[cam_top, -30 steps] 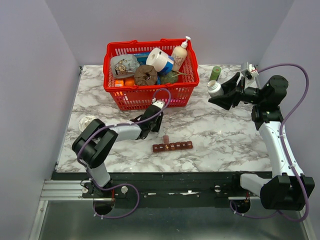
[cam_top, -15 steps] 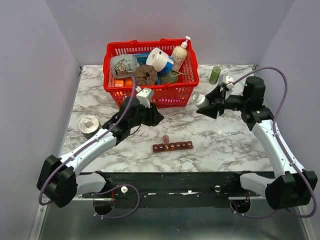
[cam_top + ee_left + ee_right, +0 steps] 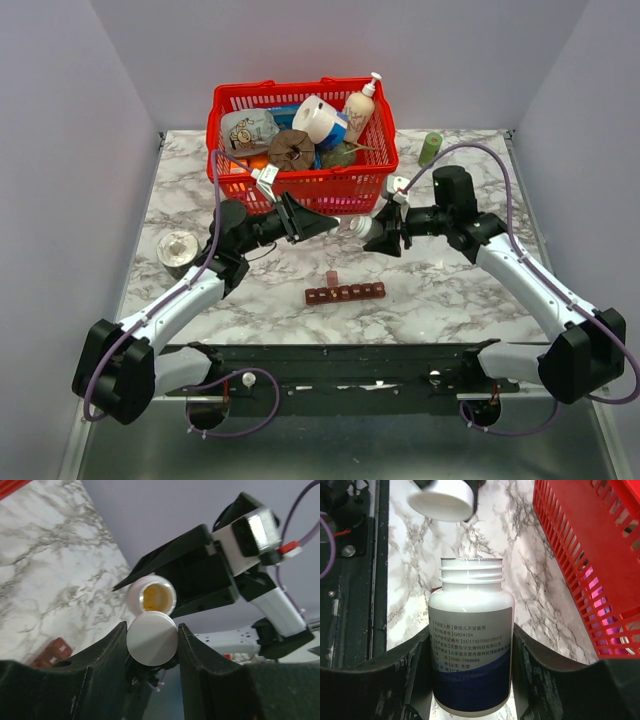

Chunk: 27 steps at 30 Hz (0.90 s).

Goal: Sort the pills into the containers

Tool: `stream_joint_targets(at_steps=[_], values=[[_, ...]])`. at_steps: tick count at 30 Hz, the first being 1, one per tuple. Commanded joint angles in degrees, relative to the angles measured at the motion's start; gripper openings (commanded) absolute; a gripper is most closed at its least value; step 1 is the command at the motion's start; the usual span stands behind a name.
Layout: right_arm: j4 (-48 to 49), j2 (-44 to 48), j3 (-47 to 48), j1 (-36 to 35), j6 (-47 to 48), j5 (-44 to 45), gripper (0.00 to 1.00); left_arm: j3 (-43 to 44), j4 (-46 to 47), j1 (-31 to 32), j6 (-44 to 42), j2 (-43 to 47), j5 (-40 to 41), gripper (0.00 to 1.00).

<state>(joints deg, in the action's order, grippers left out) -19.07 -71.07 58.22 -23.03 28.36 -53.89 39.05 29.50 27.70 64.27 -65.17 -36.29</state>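
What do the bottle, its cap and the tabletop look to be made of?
The bottle looks like opaque white plastic, slightly glossy, with moulded neck threads. The cap is likely plastic too, smooth and matt. The tabletop is white with grey veins: marble or a printed imitation, which is unclear.

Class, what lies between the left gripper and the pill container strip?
Marble table with a small pink piece on it, seen in the top view, separates the left gripper, shut on a white cap, from the containers.
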Motion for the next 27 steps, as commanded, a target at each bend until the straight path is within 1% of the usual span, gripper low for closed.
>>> stream_joint_targets(at_steps=[1, 4, 9, 10, 12, 13, 15, 19, 27], values=[[0.0, -1.53, 1.72, -1.76, -1.46, 5.37, 0.13, -0.82, 16.9, -0.28, 12.89, -2.24, -3.26, 0.22], [0.26, -1.44, 1.9, -2.46, -2.34, 5.29, 0.13, -0.55, 15.87, -0.11, 12.2, -2.33, -2.21, 0.21], [-0.35, -1.09, 3.22, -4.31, -3.75, 5.64, 0.12, 0.76, 8.66, 0.77, 7.02, -1.28, 1.57, 0.21], [-0.7, -1.18, 3.92, -4.57, -3.84, 5.64, 0.12, 1.12, 5.26, 1.47, 6.05, -1.19, 2.27, 0.21], [-0.97, -1.44, 4.53, -5.01, -4.36, 5.9, 0.12, 2.17, 2.6, 2.09, 2.8, -0.41, 3.85, 0.21], [-1.14, -1.62, 4.71, -5.18, -4.37, 5.99, 0.13, 2.61, -1.16, 2.44, 1.22, -0.23, 5.51, 0.21], [-1.58, -1.62, 5.42, -5.45, -4.45, 6.25, 0.12, 3.93, -4.87, 3.06, -1.6, 0.39, 6.76, 0.21], [-2.2, -2.41, 6.12, -6.15, -4.54, 6.25, 0.12, 4.72, -7.34, 3.85, -3.19, 0.74, 8.52, 0.21], [-2.29, -2.94, 6.38, -7.38, -4.8, 6.6, 0.12, 5.51, -9.19, 4.73, -3.98, 0.39, 10.19, 0.21]])
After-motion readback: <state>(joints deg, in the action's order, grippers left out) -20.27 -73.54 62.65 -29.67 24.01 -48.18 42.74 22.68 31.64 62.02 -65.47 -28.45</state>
